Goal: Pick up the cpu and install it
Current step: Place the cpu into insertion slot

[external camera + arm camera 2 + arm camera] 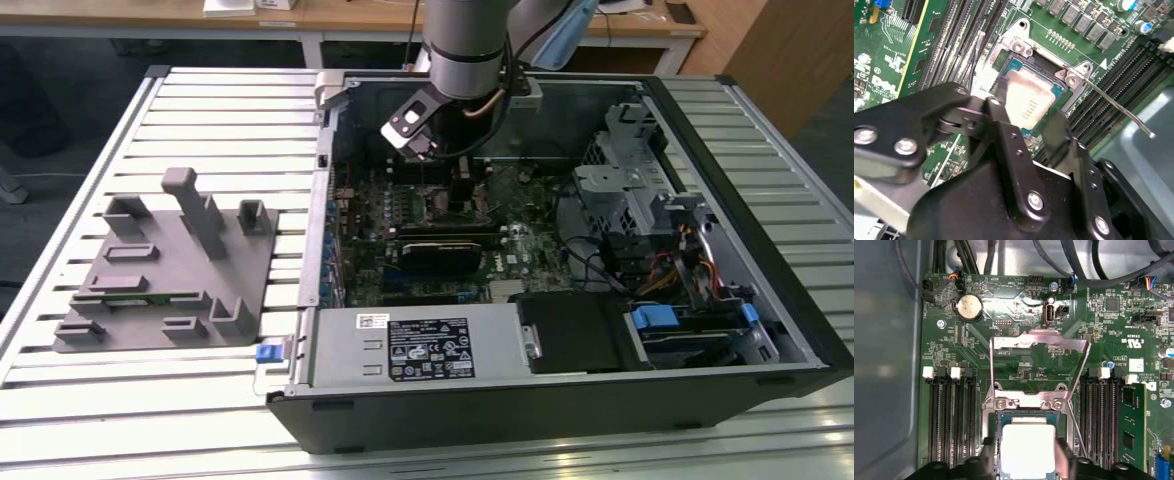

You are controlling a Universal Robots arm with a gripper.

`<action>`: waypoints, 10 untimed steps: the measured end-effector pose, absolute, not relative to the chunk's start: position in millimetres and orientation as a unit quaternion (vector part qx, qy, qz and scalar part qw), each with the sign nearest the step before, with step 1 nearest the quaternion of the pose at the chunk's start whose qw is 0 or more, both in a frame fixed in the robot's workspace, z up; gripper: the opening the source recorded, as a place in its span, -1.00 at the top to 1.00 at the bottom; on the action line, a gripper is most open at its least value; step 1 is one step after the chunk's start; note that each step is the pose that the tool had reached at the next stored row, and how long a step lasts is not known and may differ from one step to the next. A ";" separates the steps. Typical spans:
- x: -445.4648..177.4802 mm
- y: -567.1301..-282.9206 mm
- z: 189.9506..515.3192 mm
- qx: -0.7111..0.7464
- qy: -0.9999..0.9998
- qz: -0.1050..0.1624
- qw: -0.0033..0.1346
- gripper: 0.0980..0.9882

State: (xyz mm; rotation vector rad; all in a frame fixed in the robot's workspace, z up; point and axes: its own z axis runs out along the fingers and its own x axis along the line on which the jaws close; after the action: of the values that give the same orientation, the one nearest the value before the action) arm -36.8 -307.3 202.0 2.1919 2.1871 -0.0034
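Slatted table (200, 120) carries an open case (534, 420). Inside it the gripper (1027, 462) straddles the cpu (1028, 445), in the socket (1026, 402). Seating it well likely means keeping the chip level and square, with no sliding. Plate (1039, 347) is flipped back and lever (1119, 107) swung aside. Memory slots (949, 420) crowd both flanks, so free room is mostly straight up.

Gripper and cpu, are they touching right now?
Cannot tell. In both wrist views the gripper straddles the cpu at the socket, but neither view shows contact or a gap plainly.
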 end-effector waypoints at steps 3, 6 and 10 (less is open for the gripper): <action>-36.7 -307.3 204.1 0.708 0.706 -0.001 0.022 0.15; -36.8 -307.3 205.6 0.708 0.706 -0.001 0.022 0.41; -36.7 -307.3 207.2 0.708 0.706 -0.001 0.022 0.80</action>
State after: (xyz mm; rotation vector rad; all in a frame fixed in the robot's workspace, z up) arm -36.7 -307.3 207.2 2.1926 2.1879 -0.0018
